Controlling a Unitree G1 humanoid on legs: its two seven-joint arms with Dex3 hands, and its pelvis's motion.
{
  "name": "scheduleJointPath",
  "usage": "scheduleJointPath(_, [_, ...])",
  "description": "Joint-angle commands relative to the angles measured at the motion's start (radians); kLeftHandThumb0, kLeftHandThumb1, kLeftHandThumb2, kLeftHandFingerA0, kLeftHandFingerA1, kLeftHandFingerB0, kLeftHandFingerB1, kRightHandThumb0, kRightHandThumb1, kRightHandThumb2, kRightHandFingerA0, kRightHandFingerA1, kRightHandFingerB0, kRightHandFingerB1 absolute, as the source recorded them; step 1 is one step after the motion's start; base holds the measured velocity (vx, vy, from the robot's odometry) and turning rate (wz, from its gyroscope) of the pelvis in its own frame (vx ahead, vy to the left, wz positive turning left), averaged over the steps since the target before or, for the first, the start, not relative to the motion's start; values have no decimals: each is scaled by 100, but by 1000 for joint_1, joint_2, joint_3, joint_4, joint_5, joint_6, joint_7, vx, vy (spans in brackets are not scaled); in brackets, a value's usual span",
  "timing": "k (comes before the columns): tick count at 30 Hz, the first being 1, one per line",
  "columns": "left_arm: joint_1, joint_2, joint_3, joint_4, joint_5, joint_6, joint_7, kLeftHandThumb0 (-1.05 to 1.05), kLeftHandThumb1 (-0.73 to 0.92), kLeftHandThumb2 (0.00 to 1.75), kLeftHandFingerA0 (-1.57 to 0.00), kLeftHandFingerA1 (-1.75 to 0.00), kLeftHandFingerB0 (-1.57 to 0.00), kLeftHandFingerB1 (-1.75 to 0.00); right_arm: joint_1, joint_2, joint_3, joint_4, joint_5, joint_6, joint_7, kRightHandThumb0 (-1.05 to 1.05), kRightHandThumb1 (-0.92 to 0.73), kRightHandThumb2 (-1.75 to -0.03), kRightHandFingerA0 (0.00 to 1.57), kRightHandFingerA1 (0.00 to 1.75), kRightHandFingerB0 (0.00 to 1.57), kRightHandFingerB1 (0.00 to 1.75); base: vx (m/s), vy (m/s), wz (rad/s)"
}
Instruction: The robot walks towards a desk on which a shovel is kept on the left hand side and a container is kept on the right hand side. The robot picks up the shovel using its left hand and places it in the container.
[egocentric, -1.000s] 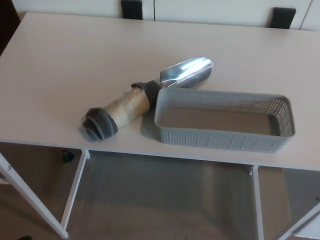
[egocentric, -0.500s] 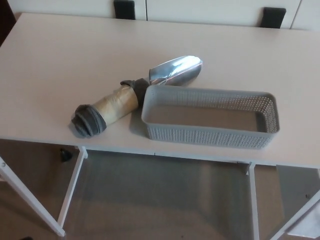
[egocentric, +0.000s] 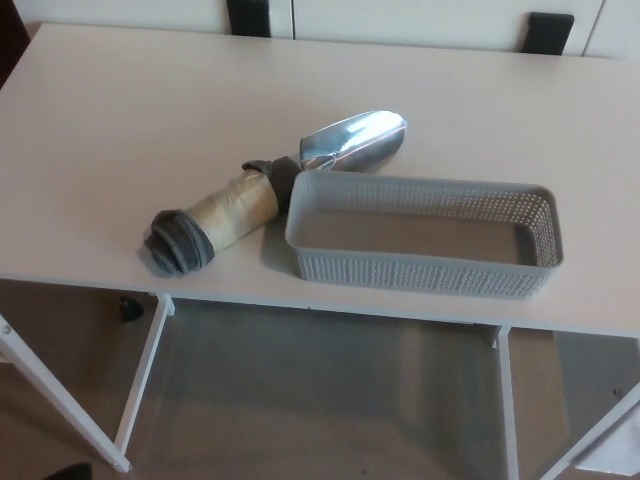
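Observation:
The shovel (egocentric: 270, 195) lies flat on the white desk (egocentric: 120, 130), left of centre. Its shiny metal scoop (egocentric: 352, 140) points to the back right, and its tan handle with a dark grey end cap (egocentric: 178, 242) points toward the front edge. Right beside it stands the grey perforated container (egocentric: 425, 268), long and rectangular, with nothing inside. The container's left rim touches or nearly touches the shovel's neck. Only the tip of my left hand shows in the head view, at the bottom left edge.
The desk's front edge runs across the lower third of the picture, with white legs (egocentric: 140, 375) and the floor below. Two black brackets (egocentric: 248, 16) sit at the back edge against a white wall.
The whole picture shifted left and slightly up over the second, so the camera moved. The shovel and container have not moved on the desk.

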Motion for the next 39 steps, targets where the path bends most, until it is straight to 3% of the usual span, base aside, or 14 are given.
scheduleJointPath(1, [122, 171, 153, -847, -339, -268, -241, -48, 48, 68, -31, -42, -23, -37, -29, -20, -14, -4, -11, -22, -16, -28, -58, -57, 74, 58, 51, 46, 0, 0, 0])
scheduleJointPath(4, [9, 227, 286, -930, -441, -259, -154, -35, 49, 55, -38, -37, -29, -31, -32, -25, -10, -10, -28, -41, -24, -34, -57, -56, 73, 57, 52, 46, 0, 0, 0])
scheduleJointPath(11, [-346, 421, 431, -933, -503, -135, 47, -43, 41, 64, -32, -41, -22, -36, -27, -27, -2, -26, -34, -57, -17, -31, -56, -56, 78, 61, 53, 47, 0, 0, 0])
scheduleJointPath(13, [-526, 452, 384, -891, -352, -59, 109, -35, 46, 54, -39, -35, -28, -30, -22, -22, 3, -32, -41, -40, -27, -27, -58, -57, 77, 61, 53, 47, 0, 0, 0])
scheduleJointPath(15, [-637, 474, 324, -836, -262, -6, 99, -45, 42, 66, -28, -40, -21, -37, -21, -25, 4, -32, -41, -36, -23, -29, -57, -57, 77, 61, 52, 47, 0, 0, 0])
scheduleJointPath(19, [-847, 440, 118, -660, 127, 6, 117, -66, 45, 76, -33, -44, -25, -40, 1, -27, 12, -37, -53, -46, -23, -31, -57, -56, 74, 57, 52, 46, 0, 0, 0])
scheduleJointPath(22, [-971, 437, -36, -488, 358, 34, 132, -61, 43, 72, -30, -43, -24, -39, 5, -26, 19, -35, -57, -48, -23, -30, -57, -56, 73, 56, 52, 46, 0, 0, 0])
scheduleJointPath(24, [-1026, 420, -96, -388, 425, 21, 146, -51, 48, 55, -34, -36, -29, -30, 8, -28, 23, -37, -63, -54, -23, -30, -57, -56, 72, 56, 51, 46, 0, 0, 0])
scheduleJointPath(32, [-1212, 411, -340, 14, 690, 39, 211, -60, 41, 69, -21, -39, -15, -35, 13, -34, 29, -44, -63, -72, -8, -32, -57, -56, 71, 56, 52, 46, 0, 0, 0])
scheduleJointPath(33, [-1232, 405, -370, 46, 711, 59, 211, -29, 23, 84, -6, -50, -6, -49, 12, -36, 29, -44, -67, -79, -8, -32, -57, -56, 72, 56, 52, 47, 0, 0, 0])
scheduleJointPath(34, [-1242, 403, -386, 66, 718, 65, 210, -59, 45, 55, -21, -31, -17, -27, 12, -37, 29, -44, -67, -82, -6, -32, -57, -56, 71, 56, 52, 47, 0, 0, 0])
scheduleJointPath(35, [-1251, 401, -402, 84, 725, 71, 208, -59, 45, 55, -21, -31, -17, -27, 13, -38, 30, -43, -67, -85, -4, -32, -57, -56, 71, 56, 52, 47, 0, 0, 0])
scheduleJointPath(36, [-1280, 401, -457, 137, 773, 87, 201, -34, 22, 84, -1, -49, 0, -47, 12, -39, 29, -46, -67, -79, -5, -32, -57, -56, 72, 56, 52, 46, 0, 0, 0])
scheduleJointPath(39, [-1324, 395, -536, 201, 820, 127, 171, -34, 22, 84, -1, -49, 0, -47, 11, -39, 31, -51, -72, -81, -7, -32, -57, -56, 72, 56, 52, 47, 0, 0, 0])
